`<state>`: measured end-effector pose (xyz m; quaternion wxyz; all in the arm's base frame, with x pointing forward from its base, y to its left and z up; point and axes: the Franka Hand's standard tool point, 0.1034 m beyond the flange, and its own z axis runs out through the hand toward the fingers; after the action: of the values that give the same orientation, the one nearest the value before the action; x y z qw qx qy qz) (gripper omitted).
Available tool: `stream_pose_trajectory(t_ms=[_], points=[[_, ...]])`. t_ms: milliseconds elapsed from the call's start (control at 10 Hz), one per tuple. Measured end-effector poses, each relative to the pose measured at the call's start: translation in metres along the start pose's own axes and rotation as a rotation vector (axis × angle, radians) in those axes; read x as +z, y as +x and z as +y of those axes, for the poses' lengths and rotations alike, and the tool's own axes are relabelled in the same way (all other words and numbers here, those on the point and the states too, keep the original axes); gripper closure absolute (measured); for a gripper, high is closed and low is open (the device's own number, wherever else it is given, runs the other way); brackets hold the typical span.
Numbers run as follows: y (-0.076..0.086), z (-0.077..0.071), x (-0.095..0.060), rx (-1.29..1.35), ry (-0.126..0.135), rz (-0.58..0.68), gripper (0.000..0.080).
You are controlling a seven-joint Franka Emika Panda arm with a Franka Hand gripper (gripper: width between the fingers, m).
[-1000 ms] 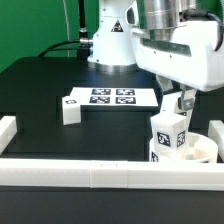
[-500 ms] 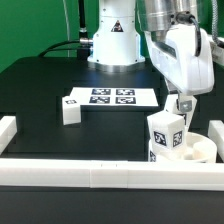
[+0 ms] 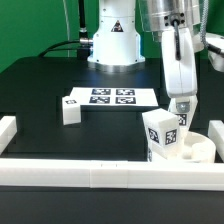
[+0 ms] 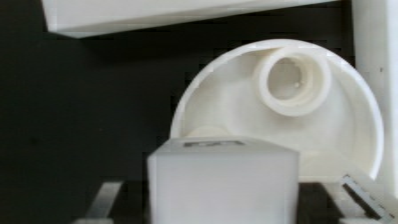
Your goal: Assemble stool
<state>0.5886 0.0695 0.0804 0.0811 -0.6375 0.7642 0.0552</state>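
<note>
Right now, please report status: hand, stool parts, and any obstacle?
Status: hand shut on second leg. This leg at the seat, slightly tilted; fit into hole unclear. The third leg rests apart, beside the marker board; no obstacle seen.

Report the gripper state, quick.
Gripper: closed, holding a white stool leg.

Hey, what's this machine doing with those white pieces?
A robot arm is putting a stool together. Its fingers are shut on one short white leg, holding it down at the round seat, near one of the seat's holes. Another leg lies loose on the black table.
</note>
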Motion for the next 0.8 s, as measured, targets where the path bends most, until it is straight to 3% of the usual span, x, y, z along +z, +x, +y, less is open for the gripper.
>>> stream_pose_trajectory(t_ms=[100,200,300,400,700,800], points=[[0.0,0.0,0.0,-0.007,0.0,0.0,0.046],[0.0,0.0,-0.001,-0.014,0.001,0.0,0.0268],[0.0,-0.001,-0.005,-0.044,0.007,-0.003,0.0268],[-0.001,-0.003,-0.009,-0.061,0.012,-0.005,0.0175],[-0.007,-0.008,-0.027,-0.104,0.031,-0.017,0.0151],[-0.006,-0.007,-0.023,-0.105,0.026,-0.014,0.015]])
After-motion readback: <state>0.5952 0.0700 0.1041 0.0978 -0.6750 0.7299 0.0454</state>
